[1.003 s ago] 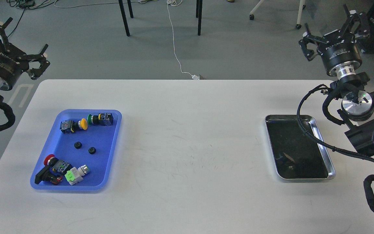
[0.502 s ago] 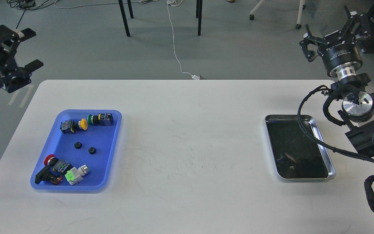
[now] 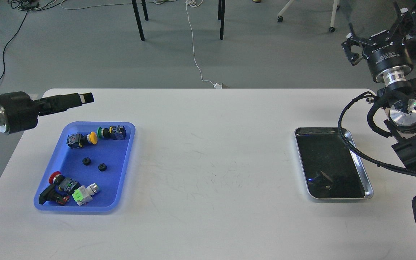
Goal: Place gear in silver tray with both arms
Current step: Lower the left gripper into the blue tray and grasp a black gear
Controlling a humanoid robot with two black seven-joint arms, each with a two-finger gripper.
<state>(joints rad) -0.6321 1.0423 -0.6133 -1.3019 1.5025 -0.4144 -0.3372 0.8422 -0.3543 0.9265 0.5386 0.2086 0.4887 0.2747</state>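
Left pincer (image 3: 79, 98) hovers just behind the blue tray (image 3: 121, 187), side-on, so can't tell its gap; prob. lining up on a gear (image 3: 86, 161) inside. Right pincer (image 3: 383, 30) spread wide, empty, well behind the silver tray (image 3: 359, 164), itself far right of the blue tray on the counter (image 3: 208, 151).

A grey floor (image 3: 85, 47) fills the upper part of the frame, smooth and evenly lit. Two black furniture legs (image 3: 138, 20) stand at upper centre, another pair (image 3: 222, 18) just right of them. A white cable (image 3: 195, 47) runs down the floor between them to a plug at the white table (image 3: 208, 144) edge. Black cables (image 3: 31, 4) lie at upper left. White caster legs (image 3: 287, 9) show at upper right.
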